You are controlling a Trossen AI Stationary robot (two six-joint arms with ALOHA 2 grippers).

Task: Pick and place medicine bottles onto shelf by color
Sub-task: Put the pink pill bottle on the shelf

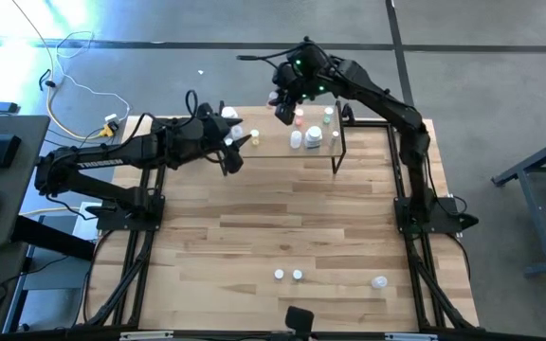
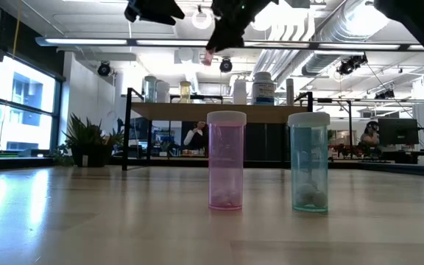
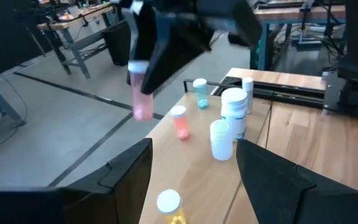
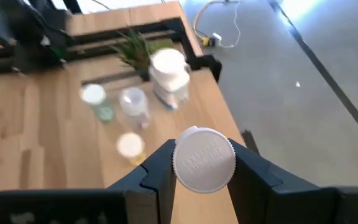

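The shelf (image 1: 275, 149) stands at the table's far side and carries several medicine bottles: a yellow one (image 3: 169, 208), white ones (image 3: 221, 138), a pink one (image 3: 180, 121) and a teal one (image 3: 200, 93). My right gripper (image 1: 285, 106) hangs over the shelf's far edge, shut on a pink bottle (image 3: 142, 99) with a white cap (image 4: 204, 158). My left gripper (image 3: 194, 155) is open at the shelf's left end with nothing between its fingers. On the tabletop near the front edge, a pink bottle (image 2: 226, 160) and a teal bottle (image 2: 309, 162) stand upright. My right gripper pinches the pink bottle at its top, one finger on each side of the body just below the white cap (image 4: 178, 163). The fingers come slanting down from above. The bottle's pink body (image 3: 143, 107) hangs roughly upright between the fingers, lifted clear of the shelf.
A small green plant (image 4: 135, 46) stands by the large white bottle (image 4: 169, 74) at the shelf's left end. A third loose bottle (image 1: 379, 281) lies near the table's front right. Bare tabletop (image 1: 282, 213) spreads between the shelf and the front bottles.
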